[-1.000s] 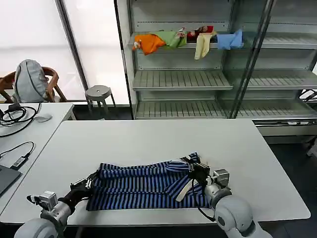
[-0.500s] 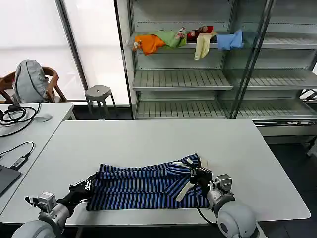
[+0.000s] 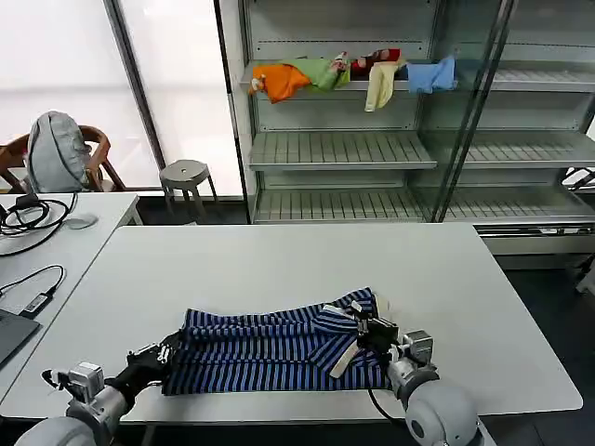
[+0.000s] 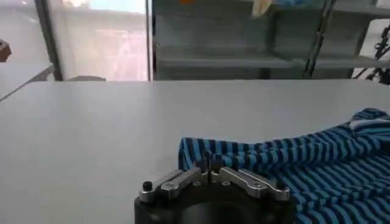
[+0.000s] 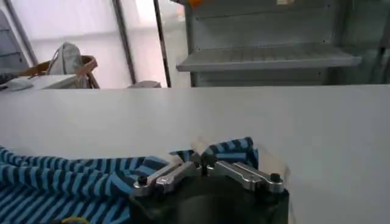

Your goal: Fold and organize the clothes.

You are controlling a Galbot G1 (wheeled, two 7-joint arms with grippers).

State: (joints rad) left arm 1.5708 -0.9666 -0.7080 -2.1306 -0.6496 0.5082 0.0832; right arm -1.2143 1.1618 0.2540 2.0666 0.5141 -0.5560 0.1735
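Observation:
The shirt (image 3: 270,348), finely striped in blue and black with cream trim, lies in a long bundle across the near part of the white table (image 3: 279,265). My left gripper (image 3: 170,352) is shut on the shirt's left end, low over the table. My right gripper (image 3: 363,327) is shut on the right end, beside the cream collar strip (image 3: 346,354). In the left wrist view the gripper (image 4: 207,163) pinches the edge of the striped cloth (image 4: 317,164). In the right wrist view the gripper (image 5: 201,159) holds a raised fold of the shirt (image 5: 61,176).
Behind the table stands a metal shelf unit (image 3: 344,149) with orange (image 3: 279,82), green (image 3: 325,72), yellow (image 3: 381,88) and light-blue (image 3: 432,74) garments on its top shelf. A side desk (image 3: 56,232) with cables is at the left. A stool (image 3: 186,174) stands behind.
Both arms have drawn back a little toward the table's near edge. The shirt's right end has come slightly nearer with the right gripper and sits lower.

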